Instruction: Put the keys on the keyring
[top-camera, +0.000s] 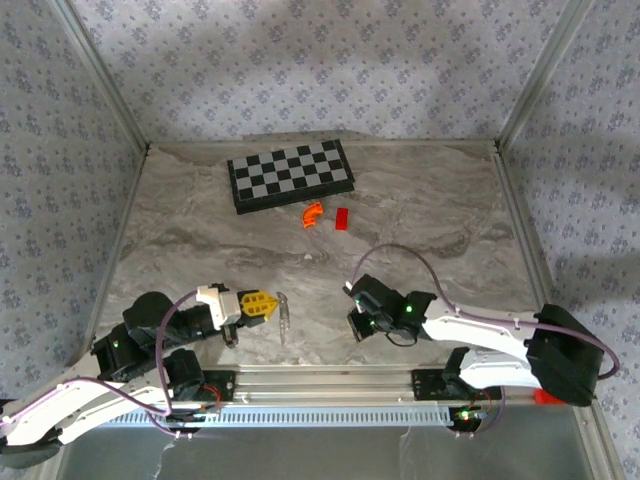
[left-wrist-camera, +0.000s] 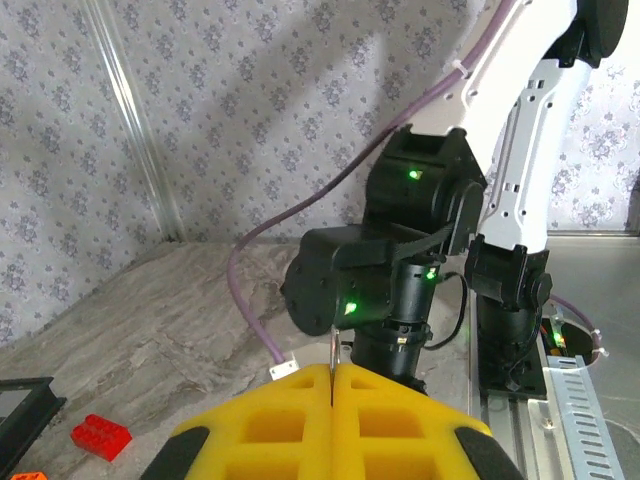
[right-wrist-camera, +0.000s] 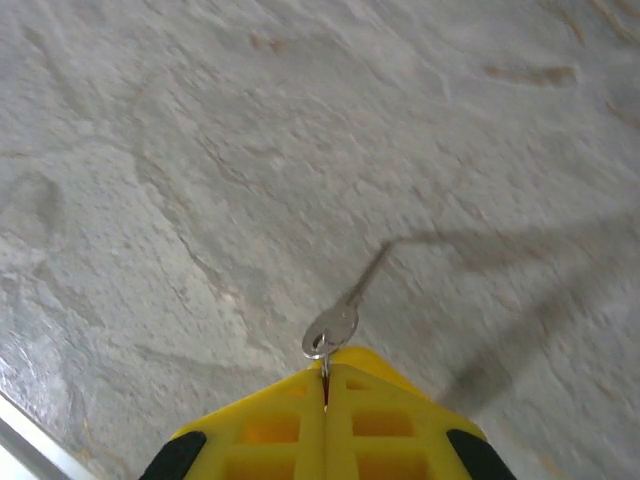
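Currently your right gripper (right-wrist-camera: 326, 378) has its yellow fingers pressed together on the thin metal ring through the round head of the silver key (right-wrist-camera: 338, 322), and the blade juts out past the tips, above the marble table (right-wrist-camera: 150, 150). Your left gripper (left-wrist-camera: 331, 374) is pinched closed on a thin metal edge. From above, the pale keyring (top-camera: 283, 318) hangs at your left gripper's tips, apart from the key.
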